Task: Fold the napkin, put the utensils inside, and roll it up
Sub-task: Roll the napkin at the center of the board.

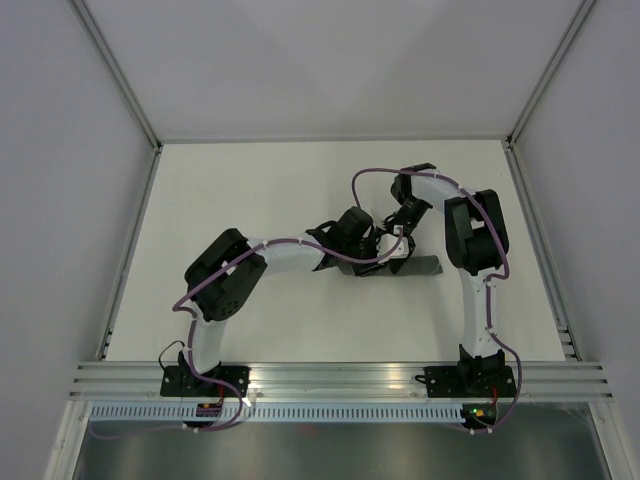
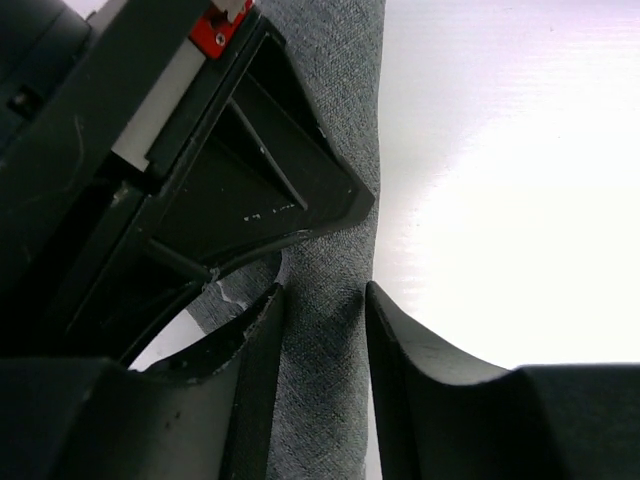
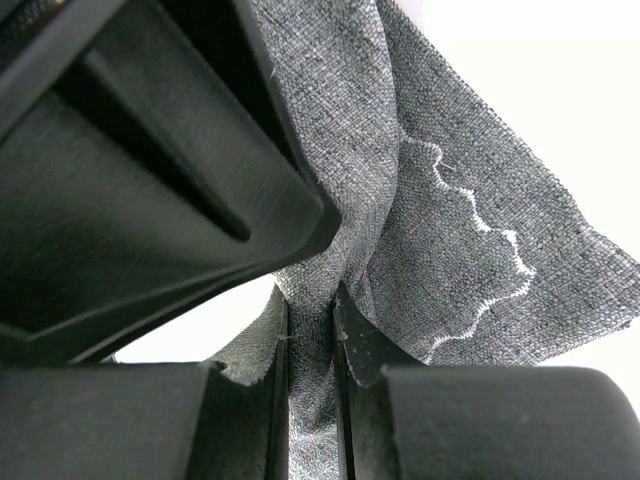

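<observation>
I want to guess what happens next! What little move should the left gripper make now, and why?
Probably squeeze the left gripper fully shut on the napkin. Its fingers sit on either side of the grey strip, but a firm pinch isn't certain, while the right gripper clamps its fold tight.

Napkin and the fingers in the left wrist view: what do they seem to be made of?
Napkin: woven cloth, dark grey and matte; the weave shows clearly, with a pale wavy stitch line on it.
Left fingers: probably hard moulded plastic, black with a dull sheen; smooth curved faces, exact material unclear.
</observation>
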